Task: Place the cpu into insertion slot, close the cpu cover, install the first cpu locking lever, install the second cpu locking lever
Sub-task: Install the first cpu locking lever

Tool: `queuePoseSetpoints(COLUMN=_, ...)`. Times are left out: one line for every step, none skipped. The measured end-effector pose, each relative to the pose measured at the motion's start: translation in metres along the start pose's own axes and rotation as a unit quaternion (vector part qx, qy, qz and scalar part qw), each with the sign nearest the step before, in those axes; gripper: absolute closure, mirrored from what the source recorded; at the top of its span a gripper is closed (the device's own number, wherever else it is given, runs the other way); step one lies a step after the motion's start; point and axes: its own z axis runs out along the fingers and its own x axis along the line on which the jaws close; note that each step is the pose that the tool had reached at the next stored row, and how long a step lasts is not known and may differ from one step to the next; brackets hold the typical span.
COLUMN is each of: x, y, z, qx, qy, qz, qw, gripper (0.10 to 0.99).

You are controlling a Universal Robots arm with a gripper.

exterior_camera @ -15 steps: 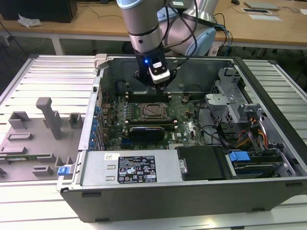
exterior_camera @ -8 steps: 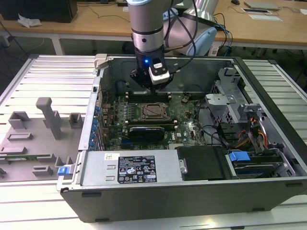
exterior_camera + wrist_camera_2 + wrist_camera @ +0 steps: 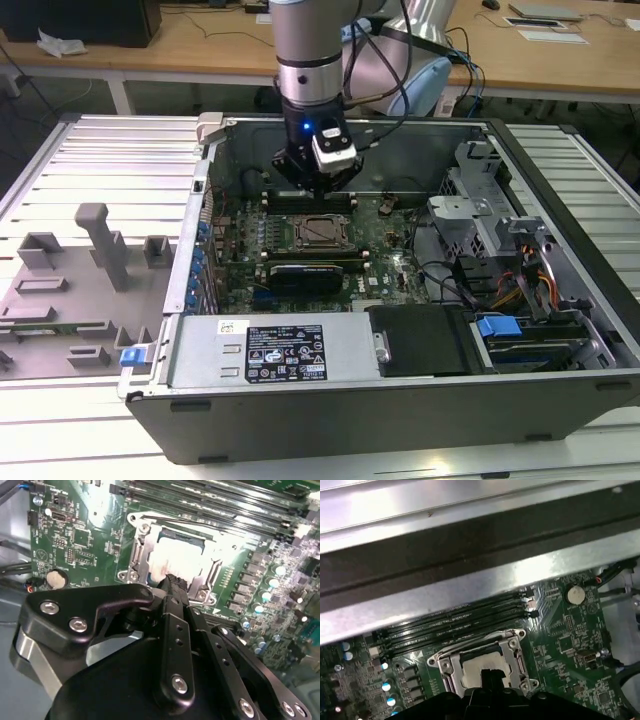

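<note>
CPU metal shows pale and silvery, a flat square already lying in the insertion slot on the green motherboard. Around it the cpu cover, a thin grey frame with a wide central window, lies flat over the socket rim, its screws glinting. In the first wrist view the long narrow black memory slots run just beside the socket, under the case's brushed steel wall.

Seen from outside, a grey fixture tray with upright blocks lies at the exterior view's left, the open computer case rests on a ribbed aluminium table, and wooden desks stand behind. The arm reaches straight down into the case, wrist vertical. Its black gripper hangs just above the chip with fingers drawn together, holding nothing.
</note>
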Motion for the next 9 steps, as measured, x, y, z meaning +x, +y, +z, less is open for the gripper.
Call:
queuePoseSetpoints(x=-0.0029, y=0.0008, z=0.0008, qx=-0.0012, qy=0.0004, qz=-0.01, qw=0.9999, gripper=0.98)
queuePoseSetpoints(x=-0.0034, y=0.0009, z=0.0011, qx=-0.0023, qy=0.0003, qz=-0.018, qw=0.9998, gripper=0.98)
queuePoseSetpoints(x=-0.0035, y=0.001, z=0.0013, qx=-0.0034, qy=0.0001, qz=-0.026, qw=0.9996, gripper=0.98)
queuePoseSetpoints(x=-0.0036, y=0.0011, z=0.0015, qx=-0.0044, qy=-0.0001, qz=-0.034, qw=0.9994, gripper=0.98)
queuePoseSetpoints(x=-0.0036, y=0.001, z=0.0016, qx=-0.0048, qy=-0.0002, qz=-0.039, qw=0.9992, gripper=0.98)
queuePoseSetpoints(x=-0.0037, y=0.0006, z=0.0017, qx=-0.0052, qy=-0.0004, qz=-0.044, qw=0.999, gripper=0.98)
queuePoseSetpoints(x=-0.0038, y=0.0001, z=0.0018, qx=-0.0053, qy=-0.0005, qz=-0.047, qw=0.9989, gripper=0.98)
queuePoseSetpoints(x=-0.0041, y=-0.0012, z=0.0021, qx=-0.0053, qy=-0.0006, qz=-0.049, qw=0.9988, gripper=0.98)
queuePoseSetpoints(x=-0.0052, y=-0.0056, z=0.0025, qx=-0.0054, qy=-0.0007, qz=-0.051, qw=0.9987, gripper=0.98)
